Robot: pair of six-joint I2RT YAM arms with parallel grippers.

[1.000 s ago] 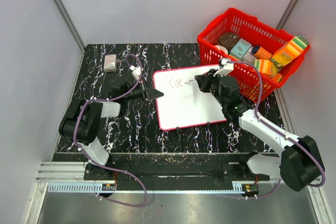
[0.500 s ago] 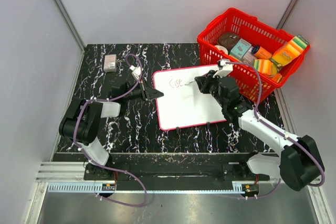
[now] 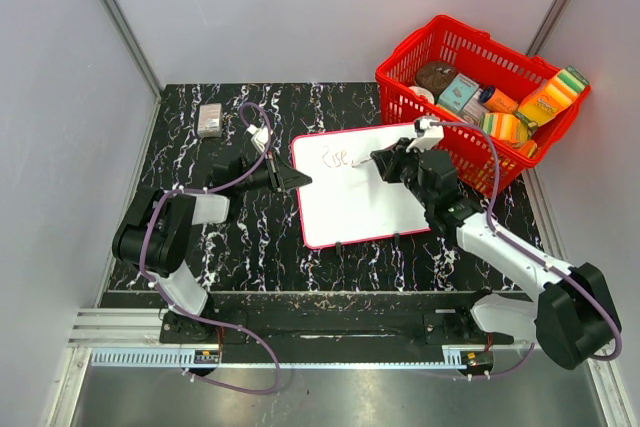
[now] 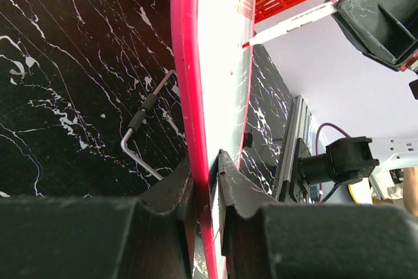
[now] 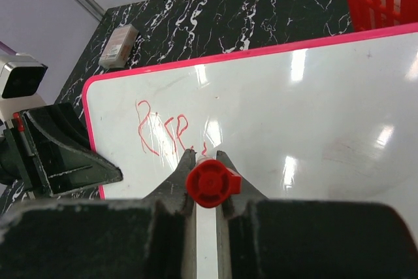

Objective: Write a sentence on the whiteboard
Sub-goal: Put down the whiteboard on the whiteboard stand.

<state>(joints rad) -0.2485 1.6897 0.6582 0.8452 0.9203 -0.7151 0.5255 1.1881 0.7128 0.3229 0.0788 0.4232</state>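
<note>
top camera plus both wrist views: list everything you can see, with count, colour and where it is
whiteboard: one, white with red rim, middle of the table
sentence: one short word so far, red, board's far left corner
marker: one, white barrel, red end, tip at the writing
basket: one, red, far right, beside the board
packaged goods: several, mixed colours, in the basket
small box: one, pinkish grey, far left of the table
board stand: one, metal, behind the board
table: one, black with white veining
left gripper: shut on the board's left edge
right gripper: shut on the marker
</note>
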